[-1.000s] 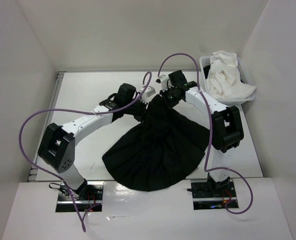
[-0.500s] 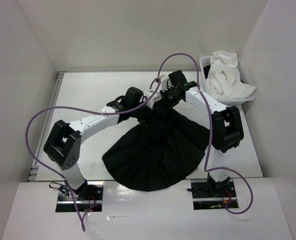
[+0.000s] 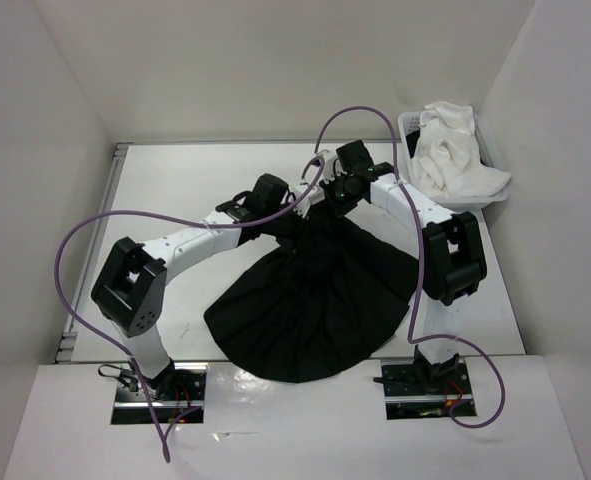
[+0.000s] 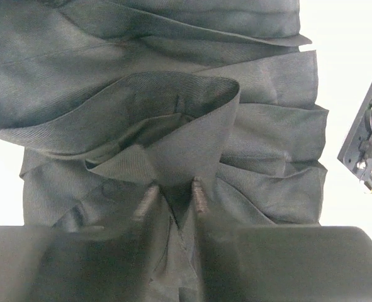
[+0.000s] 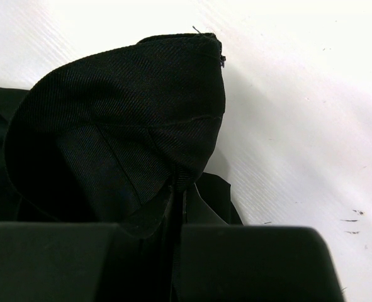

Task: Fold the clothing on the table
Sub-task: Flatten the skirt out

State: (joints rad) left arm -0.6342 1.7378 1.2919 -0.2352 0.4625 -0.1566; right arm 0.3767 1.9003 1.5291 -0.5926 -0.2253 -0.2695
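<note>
Pleats of the black pleated skirt (image 3: 310, 300) fan out over the white table (image 3: 175, 190), left of the white plastic basket (image 3: 412, 125) and nearer the arm bases than it. The wide hem lies farthest from the basket and the narrow waist is bunched on the side toward it, right at both claws. The right gripper (image 5: 178, 189) is clamped tight on the waistband, cloth humping up just beyond its tips, while the left gripper (image 4: 173, 192), a little farther from the basket, has narrowed onto a raised fold, ribbed fingertips (image 4: 199, 195) pressing either side.
</note>
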